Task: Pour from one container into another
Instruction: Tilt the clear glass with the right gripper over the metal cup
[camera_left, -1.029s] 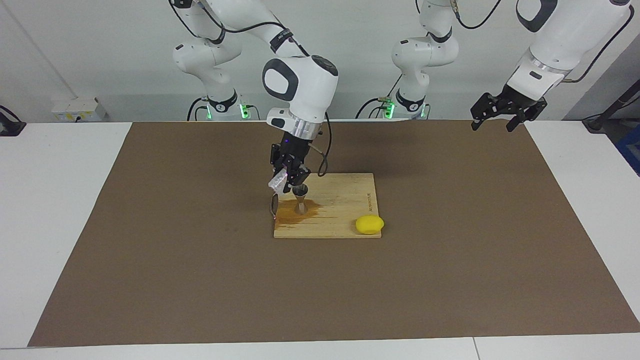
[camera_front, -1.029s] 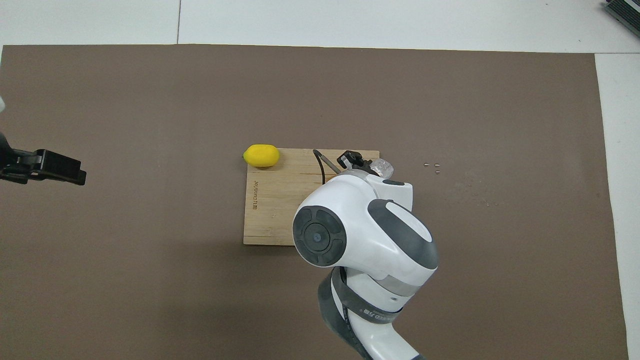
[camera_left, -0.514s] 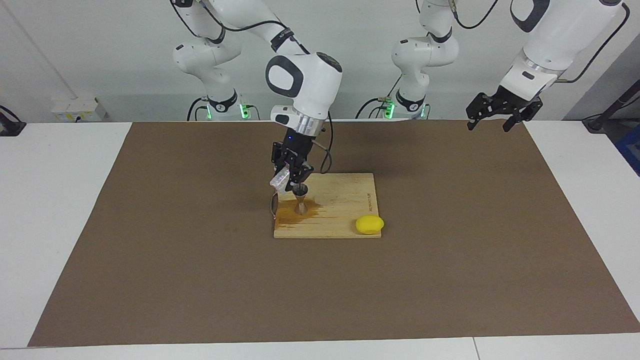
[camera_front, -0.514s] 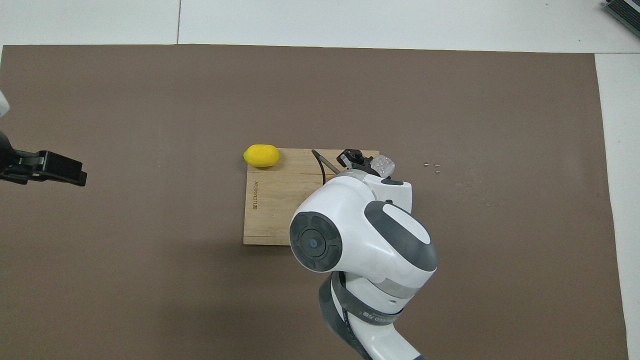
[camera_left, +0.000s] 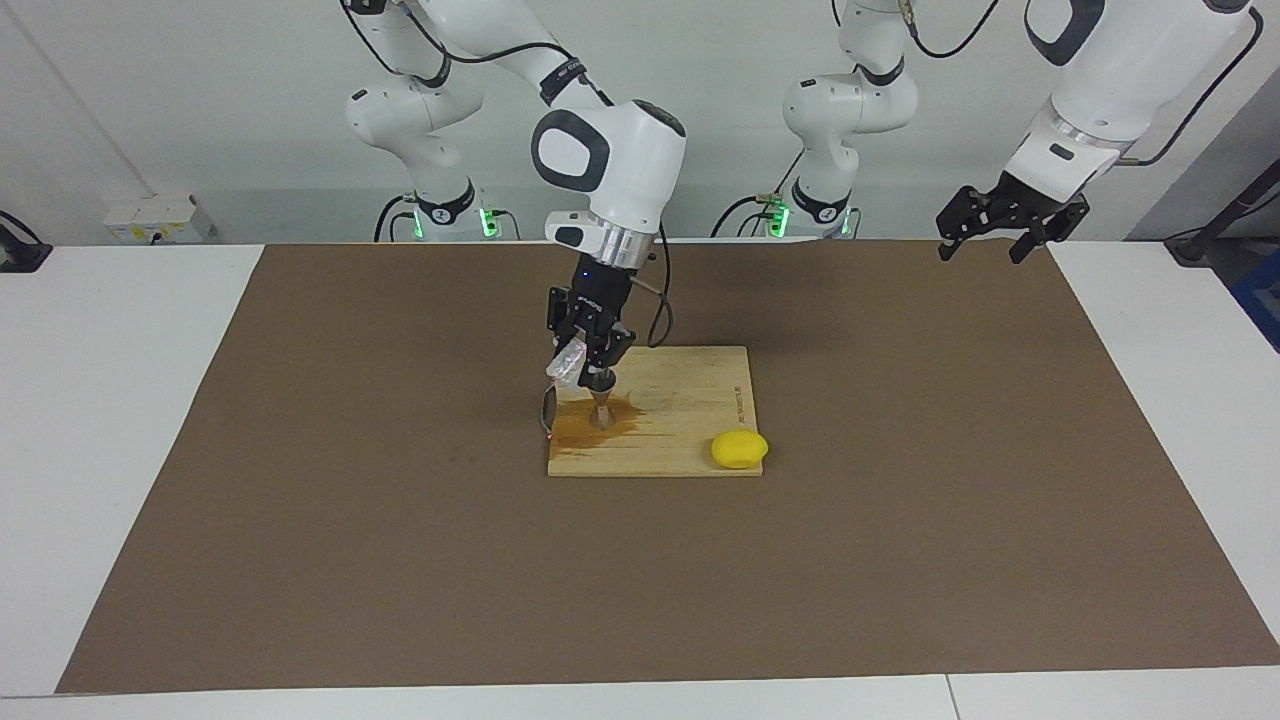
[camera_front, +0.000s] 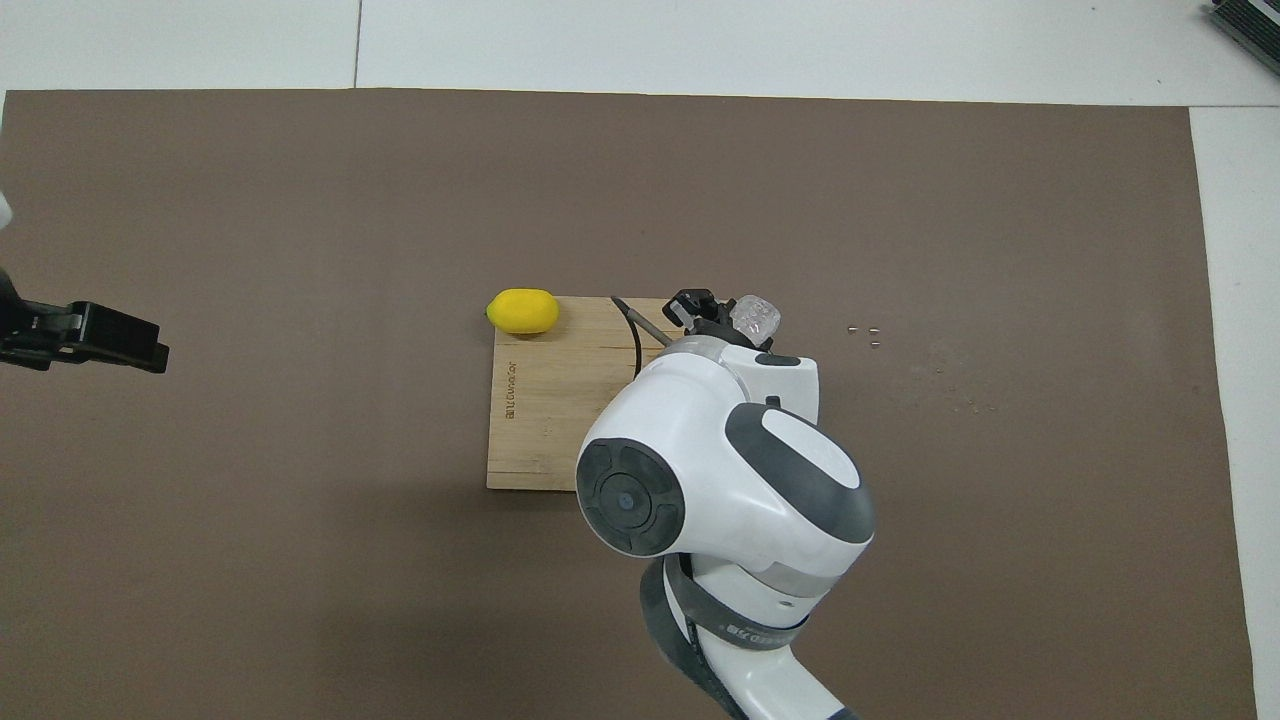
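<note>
Right gripper (camera_left: 585, 352) pinching clear plastic cup (camera_left: 567, 361), tilted just above metal jigger (camera_left: 601, 407) on wooden board (camera_left: 690, 400). Left gripper (camera_left: 988, 232) waits raised, fingers spread.

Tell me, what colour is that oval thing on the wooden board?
Bright yellow all over, like a lemon. It shows best in the overhead view, at a corner of the board.

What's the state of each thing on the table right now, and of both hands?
Clear plastic cup: held tilted over the jigger.
Metal jigger: upright on the board, in a brown puddle.
Cutting board: wet and stained around the jigger.
Lemon: resting at the board's corner.
Right hand: shut on the cup.
Left hand: open, empty, waiting.
</note>
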